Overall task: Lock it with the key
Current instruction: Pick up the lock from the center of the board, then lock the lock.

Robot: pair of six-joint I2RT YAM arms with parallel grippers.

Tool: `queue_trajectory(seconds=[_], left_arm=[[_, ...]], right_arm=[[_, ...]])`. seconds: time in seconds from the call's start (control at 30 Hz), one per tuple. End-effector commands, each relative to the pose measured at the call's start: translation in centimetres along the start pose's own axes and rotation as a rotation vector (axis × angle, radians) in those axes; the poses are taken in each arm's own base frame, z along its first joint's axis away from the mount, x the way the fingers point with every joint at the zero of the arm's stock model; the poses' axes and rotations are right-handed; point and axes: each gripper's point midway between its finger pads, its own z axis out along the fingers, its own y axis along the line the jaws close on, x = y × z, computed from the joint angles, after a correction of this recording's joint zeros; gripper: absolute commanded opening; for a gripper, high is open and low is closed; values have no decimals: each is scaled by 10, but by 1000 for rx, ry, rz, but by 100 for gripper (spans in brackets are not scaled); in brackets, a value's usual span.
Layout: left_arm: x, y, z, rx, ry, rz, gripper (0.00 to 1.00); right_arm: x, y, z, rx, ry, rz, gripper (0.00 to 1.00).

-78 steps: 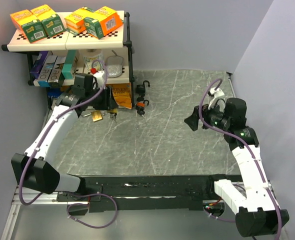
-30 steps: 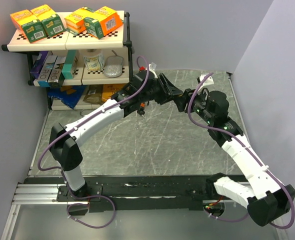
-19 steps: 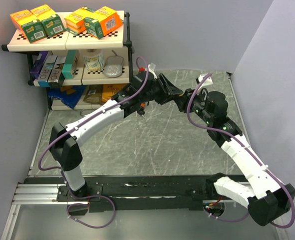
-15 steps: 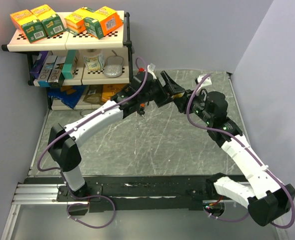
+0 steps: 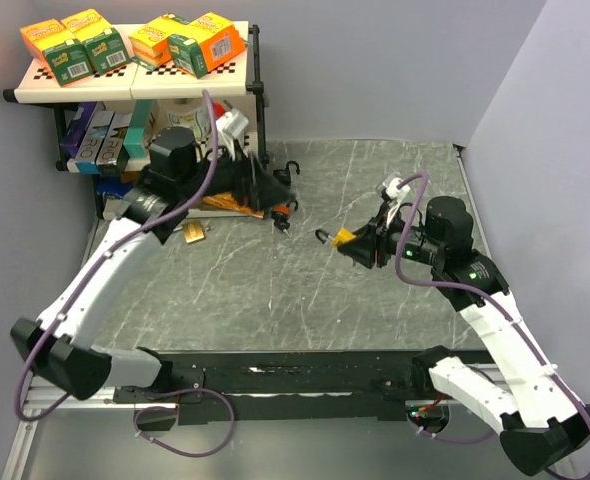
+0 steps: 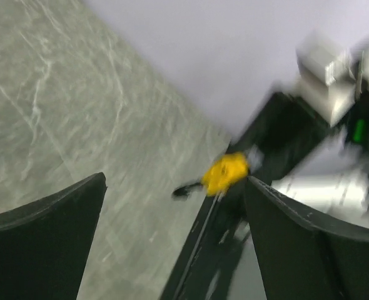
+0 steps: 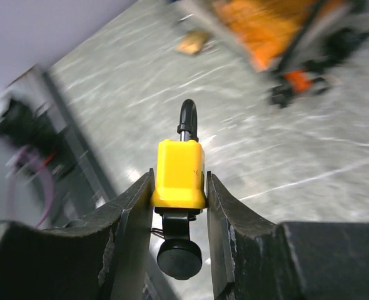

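Two arms, two roles. Your right gripper (image 5: 359, 246) is closed partway on the yellow padlock (image 7: 179, 169), one finger flat against each side of the body, and it holds the lock in the air above the table (image 5: 275, 300), right of centre. Gripping by the sides leaves both ends free. The shackle (image 7: 186, 117) sticks out past the fingertips toward the left arm. A black round head, which I take to be the key (image 7: 179, 257), hangs from the opposite end, back between the fingers. You cannot tell from either wrist view whether the shackle is seated in the body. Your left gripper (image 6: 175, 181) stands near the middle, just beside the shelf (image 5: 135, 85), with its fingers spread wide and nothing between them. It is well apart from the lock, though its camera frames the yellow body between the open fingers, so it reads as lined up for an approach. Note that the key head sits deep in the right gripper, which looks awkward to reach from the left. A brass padlock (image 5: 194, 233) and two dark padlocks (image 5: 284, 214) lie on the table near the shelf, clear of the held lock.
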Motion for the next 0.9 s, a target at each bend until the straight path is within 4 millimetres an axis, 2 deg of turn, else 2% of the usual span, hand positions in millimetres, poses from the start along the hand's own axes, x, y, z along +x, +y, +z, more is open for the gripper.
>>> queue_trajectory(seconds=[0.0, 0.03, 0.07, 0.13, 0.17, 0.2, 0.27, 0.3, 0.43, 0.67, 0.73, 0.87], left_arm=[[63, -29, -42, 270, 287, 510, 96], [69, -31, -47, 288, 314, 530, 96], [84, -32, -56, 307, 363, 515, 96], [92, -40, -63, 343, 358, 601, 99], [100, -39, -61, 348, 360, 616, 97], [110, -50, -59, 387, 368, 657, 95], [125, -53, -57, 381, 388, 695, 87], [131, -62, -53, 406, 387, 714, 85], [140, -67, -46, 409, 392, 682, 72], [153, -73, -42, 432, 403, 691, 58], [156, -73, -41, 434, 406, 711, 50], [156, -73, -40, 434, 396, 727, 46]], right_arm=[[-13, 50, -19, -251, 12, -88, 0], [-16, 54, -20, -271, 13, -88, 0], [-15, 61, -21, -321, 25, -90, 0], [-17, 70, -24, -375, 31, -95, 0], [-18, 75, -24, -408, 32, -88, 0], [-20, 78, -24, -422, 28, -96, 0], [-19, 85, -23, -447, 35, -107, 0], [-21, 87, -23, -450, 33, -115, 0], [-18, 95, -22, -477, 47, -112, 0], [-19, 102, -23, -498, 51, -121, 0], [-19, 103, -22, -503, 53, -121, 0], [-18, 104, -21, -508, 59, -118, 0]])
